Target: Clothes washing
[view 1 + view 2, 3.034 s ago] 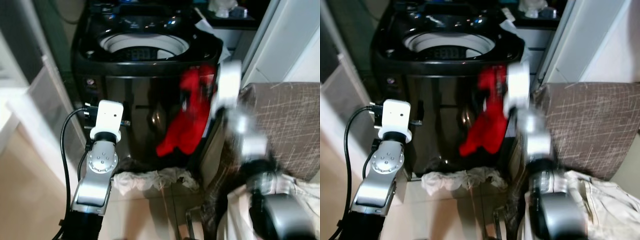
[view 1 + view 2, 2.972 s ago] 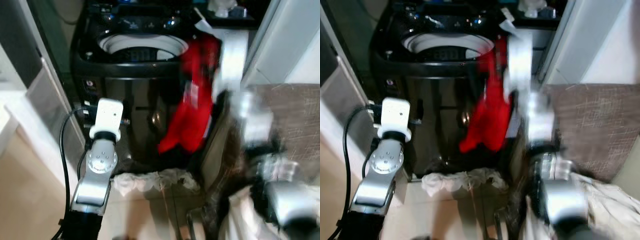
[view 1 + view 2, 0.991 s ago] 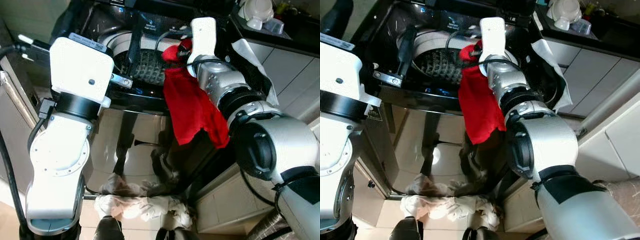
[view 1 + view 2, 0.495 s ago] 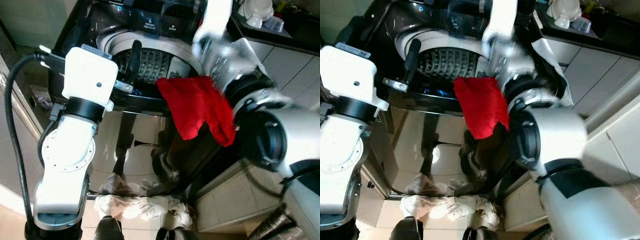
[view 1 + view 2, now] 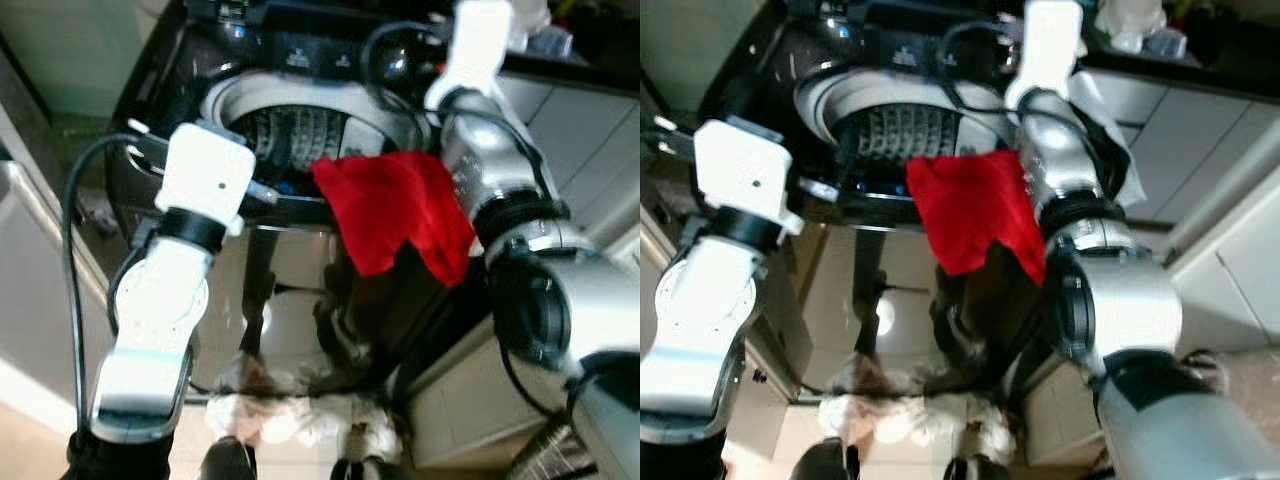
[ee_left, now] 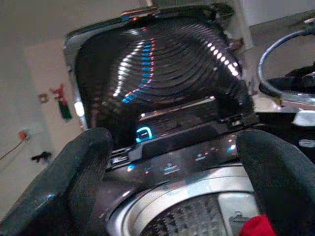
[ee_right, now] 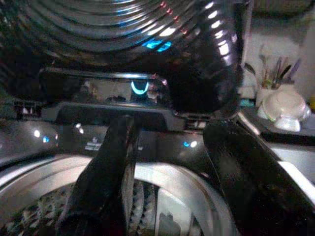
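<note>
Red cloth (image 5: 400, 215) on washer (image 5: 300, 60) rim (draped).

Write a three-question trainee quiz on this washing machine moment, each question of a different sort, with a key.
1. True or false: the red cloth lies fully inside the drum.
2. Multiple choice: the washing machine's lid is A) closed, B) raised open, C) removed.
3. Short answer: are the right gripper's fingers open or shut?

Key
1. False; it hangs over the front rim of the washing machine, draped down its front.
2. B
3. Open, with nothing between them; the left gripper is open too.
</note>
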Tool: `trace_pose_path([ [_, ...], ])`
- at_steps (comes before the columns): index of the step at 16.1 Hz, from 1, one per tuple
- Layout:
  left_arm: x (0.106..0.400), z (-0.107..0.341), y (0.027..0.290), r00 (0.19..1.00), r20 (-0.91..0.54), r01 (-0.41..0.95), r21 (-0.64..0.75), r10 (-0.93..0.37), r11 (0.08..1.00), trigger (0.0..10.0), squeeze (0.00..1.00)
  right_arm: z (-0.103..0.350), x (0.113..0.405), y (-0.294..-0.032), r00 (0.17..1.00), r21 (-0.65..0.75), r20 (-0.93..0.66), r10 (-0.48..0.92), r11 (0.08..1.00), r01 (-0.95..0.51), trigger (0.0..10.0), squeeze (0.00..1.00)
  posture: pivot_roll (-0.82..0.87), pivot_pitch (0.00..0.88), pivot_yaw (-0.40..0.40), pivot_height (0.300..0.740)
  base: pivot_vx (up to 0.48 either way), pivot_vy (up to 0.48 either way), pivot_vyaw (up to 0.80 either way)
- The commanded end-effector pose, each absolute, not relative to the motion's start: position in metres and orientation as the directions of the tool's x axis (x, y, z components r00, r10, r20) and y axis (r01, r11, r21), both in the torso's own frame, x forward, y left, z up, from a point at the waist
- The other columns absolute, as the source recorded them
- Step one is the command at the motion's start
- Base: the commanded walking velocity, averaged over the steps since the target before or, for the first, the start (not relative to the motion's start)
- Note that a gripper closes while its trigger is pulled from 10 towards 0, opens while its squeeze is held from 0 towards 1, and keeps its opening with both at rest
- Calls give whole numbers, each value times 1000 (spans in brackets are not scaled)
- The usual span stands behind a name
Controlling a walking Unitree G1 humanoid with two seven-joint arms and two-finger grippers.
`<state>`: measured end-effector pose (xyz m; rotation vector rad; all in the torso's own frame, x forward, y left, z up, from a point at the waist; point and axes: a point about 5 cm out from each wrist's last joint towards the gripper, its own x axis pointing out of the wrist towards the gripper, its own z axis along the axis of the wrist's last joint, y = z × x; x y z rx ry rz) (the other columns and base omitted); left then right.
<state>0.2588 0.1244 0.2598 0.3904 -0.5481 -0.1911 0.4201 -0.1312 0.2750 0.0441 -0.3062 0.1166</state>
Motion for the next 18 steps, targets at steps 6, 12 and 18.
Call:
trace_pose_path([
  [6, 264, 244, 129, 848, 480, 20, 394, -225, 919, 10000, 0, 271, 338, -142, 756, -107, 640, 139, 990, -91, 10000, 0, 31, 15, -69, 740, 0, 0, 0],
  [12, 252, 231, 143, 867, 469, -17, 370, -171, 929, 10000, 0, 199, 244, -163, 841, -333, 467, 274, 935, -120, 10000, 0, -29, 57, -35, 740, 0, 0, 0],
  [18, 234, 246, 154, 869, 441, 20, 417, -222, 909, 10000, 0, 116, 264, -139, 967, -96, 153, 202, 977, -189, 10000, 0, 81, 245, 111, 740, 0, 0, 0],
])
